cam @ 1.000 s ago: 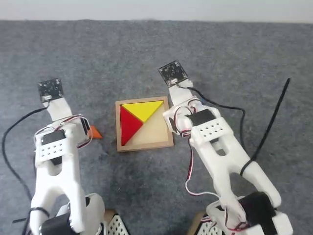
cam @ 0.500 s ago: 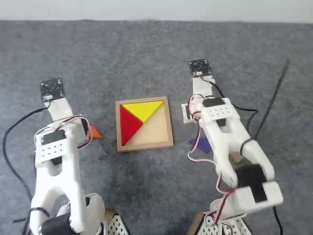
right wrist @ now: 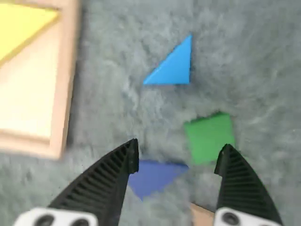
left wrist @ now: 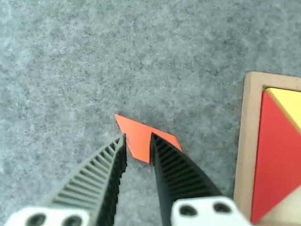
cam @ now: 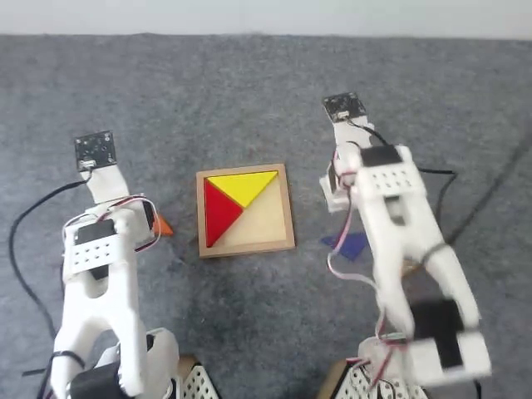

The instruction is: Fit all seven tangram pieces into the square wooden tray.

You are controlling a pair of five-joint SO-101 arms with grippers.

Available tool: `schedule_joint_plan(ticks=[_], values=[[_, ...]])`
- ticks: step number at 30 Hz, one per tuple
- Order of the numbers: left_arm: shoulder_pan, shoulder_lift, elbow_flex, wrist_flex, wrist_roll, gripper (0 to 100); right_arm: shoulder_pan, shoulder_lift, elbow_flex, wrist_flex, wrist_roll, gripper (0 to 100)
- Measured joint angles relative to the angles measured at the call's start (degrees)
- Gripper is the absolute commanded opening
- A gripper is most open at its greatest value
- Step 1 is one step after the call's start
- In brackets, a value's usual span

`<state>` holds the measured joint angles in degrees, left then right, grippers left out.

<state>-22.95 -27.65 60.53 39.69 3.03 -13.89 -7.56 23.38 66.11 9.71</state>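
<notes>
Pickup: R jaws wide open over dark-blue pc, L jaws narrowly apart above orange pc; next: close, lift

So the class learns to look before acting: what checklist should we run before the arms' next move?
1. Left pincer astride the orange piece: not ok; the piece reaches out past the right finger.
2. Orange piece flat on the carpet, apart from the wooden tray: ok.
3. Bare tray floor beside the red triangle and yellow triangle: ok.
4. Right pincer open: ok.
5. Right pincer centred on one piece: not ok; it sits between the green square and dark blue triangle.
6. Seventh piece located: ok.
</notes>
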Motion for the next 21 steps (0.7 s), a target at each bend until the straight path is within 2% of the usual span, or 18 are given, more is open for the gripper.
schedule_joint_plan(ticks=[6,11,16,21], values=[[1.5,0.0,0.0,0.0,-2.1,8,1.2,-18.9,19.6,0.0,12.8,27.0],[1.7,0.0,0.0,0.0,-2.1,8,2.0,-26.4,31.6,-5.7,24.9,24.9],[1.7,0.0,0.0,0.0,-2.1,8,3.8,-28.0,35.8,-6.1,31.4,22.0],[1.7,0.0,0.0,0.0,-2.1,8,1.8,-28.0,36.0,-6.1,40.2,22.0]])
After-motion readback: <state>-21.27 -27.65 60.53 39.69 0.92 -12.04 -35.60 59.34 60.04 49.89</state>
